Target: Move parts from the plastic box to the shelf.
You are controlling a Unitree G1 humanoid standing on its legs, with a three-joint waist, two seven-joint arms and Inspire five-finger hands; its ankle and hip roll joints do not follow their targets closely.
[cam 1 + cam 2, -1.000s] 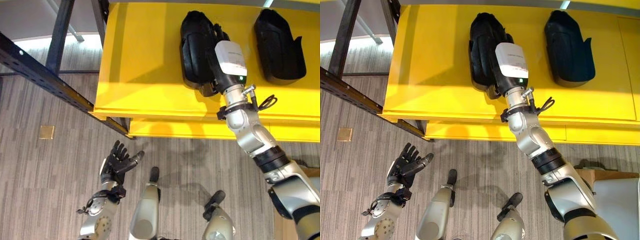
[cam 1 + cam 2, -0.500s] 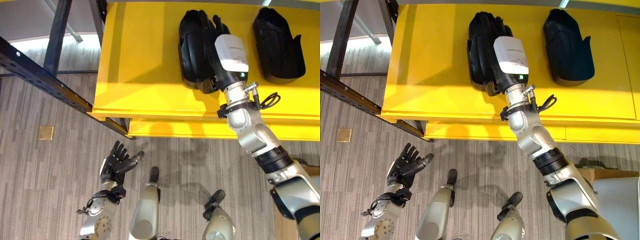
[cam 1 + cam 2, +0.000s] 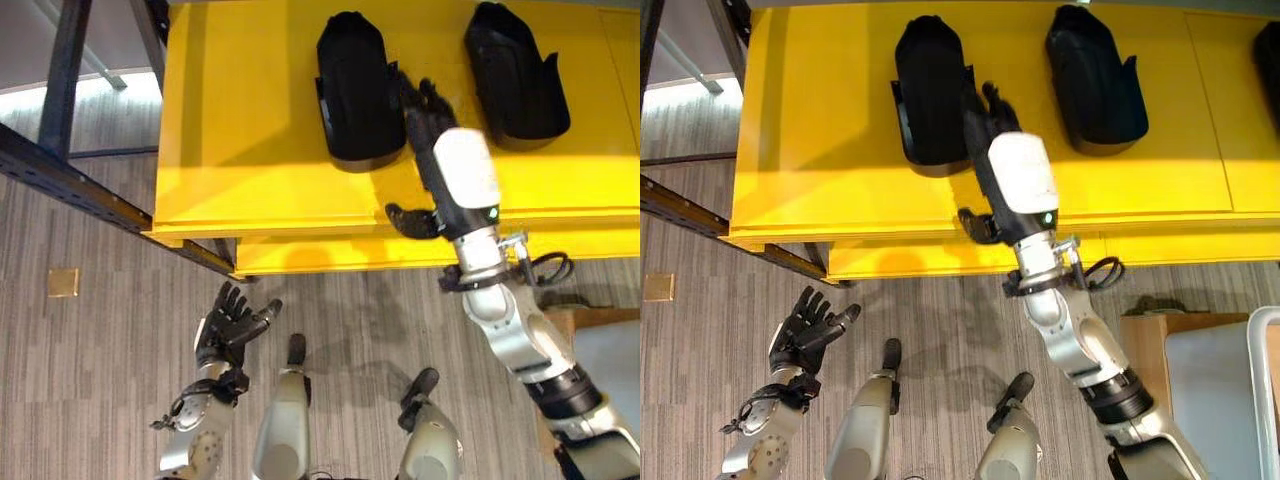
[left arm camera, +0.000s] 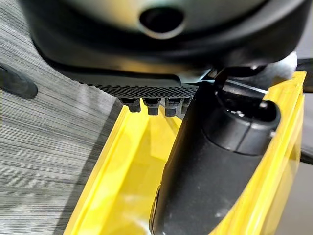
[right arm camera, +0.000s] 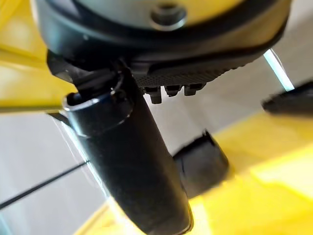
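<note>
So, right hand spread open and empty beside the left black part on the yellow shelf, left hand open over the floor

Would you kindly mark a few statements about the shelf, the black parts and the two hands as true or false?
1. Two black moulded plastic parts lie on the yellow shelf. True.
2. The right hand grips the left-most part. False: its fingers are straight, beside that part, holding nothing.
3. The left hand is low over the grey striped floor, fingers spread. True.
4. The left hand carries a part. False: it holds nothing.
5. The two parts are stacked. False: they lie side by side, apart.
</note>
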